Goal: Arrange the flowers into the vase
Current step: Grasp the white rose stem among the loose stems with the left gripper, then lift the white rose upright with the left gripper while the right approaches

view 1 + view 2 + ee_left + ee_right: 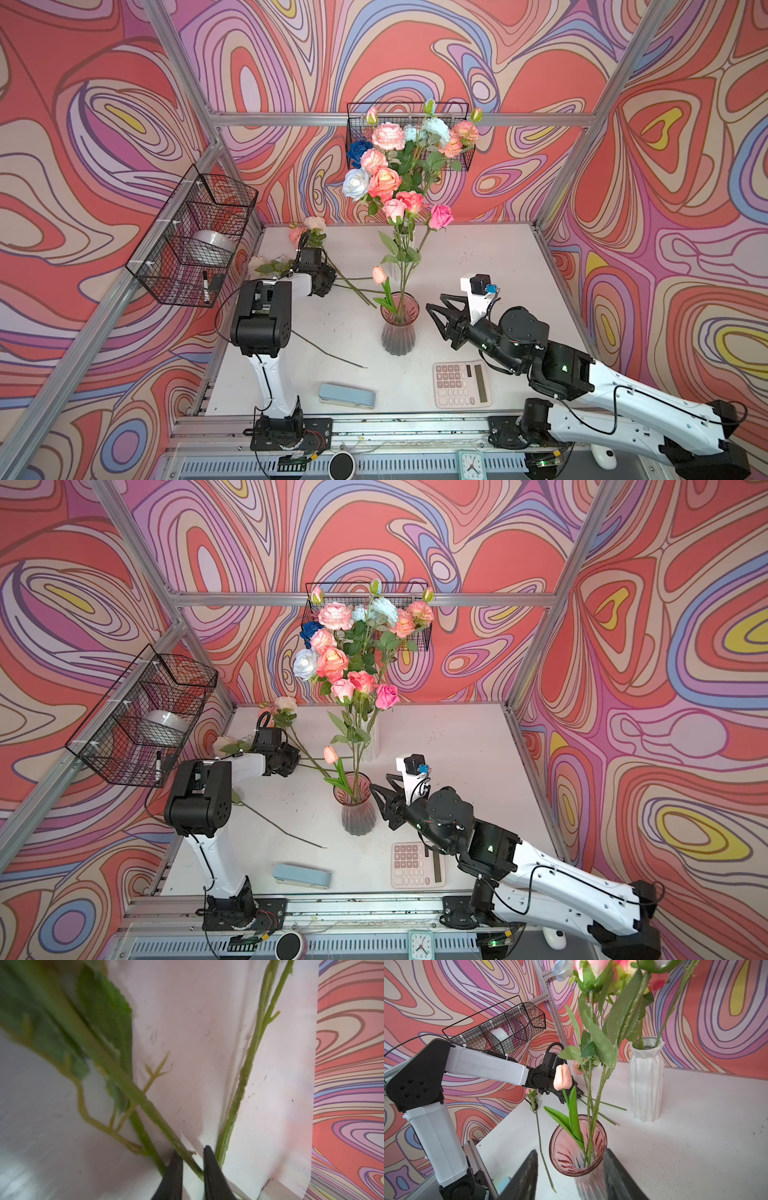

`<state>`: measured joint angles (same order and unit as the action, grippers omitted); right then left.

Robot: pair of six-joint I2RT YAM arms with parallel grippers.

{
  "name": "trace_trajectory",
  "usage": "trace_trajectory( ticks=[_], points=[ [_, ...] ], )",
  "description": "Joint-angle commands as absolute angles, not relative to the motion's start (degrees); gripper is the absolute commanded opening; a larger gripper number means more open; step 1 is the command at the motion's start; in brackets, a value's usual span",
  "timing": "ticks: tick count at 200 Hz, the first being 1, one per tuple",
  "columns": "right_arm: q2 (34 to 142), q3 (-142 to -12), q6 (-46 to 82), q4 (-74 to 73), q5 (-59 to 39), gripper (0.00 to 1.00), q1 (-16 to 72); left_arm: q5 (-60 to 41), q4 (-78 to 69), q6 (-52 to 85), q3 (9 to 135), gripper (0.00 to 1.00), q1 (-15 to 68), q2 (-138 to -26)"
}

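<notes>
Far-left corner of tabletop [498, 257]: loose flowers [309, 232] lie flat; left gripper [192, 1159] narrowed onto one stem [145, 1101]. Pink vase [398, 328], front-middle, holds tulip [379, 275] and few roses [409, 201]. Right gripper [433, 300] half-open, empty, just beside it. Several stems left to place.

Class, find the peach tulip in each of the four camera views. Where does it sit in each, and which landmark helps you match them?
In a top view: peach tulip near the centre, above the left rim of the pink glass vase.
In a top view: left of centre, above that vase.
Left wrist: not in it.
Right wrist: centre, rising from the vase.
Shared landmark: the pink glass vase.
</notes>
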<state>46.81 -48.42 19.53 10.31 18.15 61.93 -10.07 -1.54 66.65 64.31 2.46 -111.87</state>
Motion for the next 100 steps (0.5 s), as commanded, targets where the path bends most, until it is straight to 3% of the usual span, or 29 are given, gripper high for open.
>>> trace_trajectory(
  ticks=[1, 100],
  points=[
    [46.8, -48.2, 18.8, 10.9, 19.0, 0.52, 61.9, -9.1, -1.5, 67.5, 64.1, 0.11, 2.2, -112.4],
    [46.4, -48.4, 19.2, 10.3, 17.6, 0.52, 61.9, -8.1, -2.6, 68.0, 62.4, 0.00, 2.2, -97.6]
  ],
)
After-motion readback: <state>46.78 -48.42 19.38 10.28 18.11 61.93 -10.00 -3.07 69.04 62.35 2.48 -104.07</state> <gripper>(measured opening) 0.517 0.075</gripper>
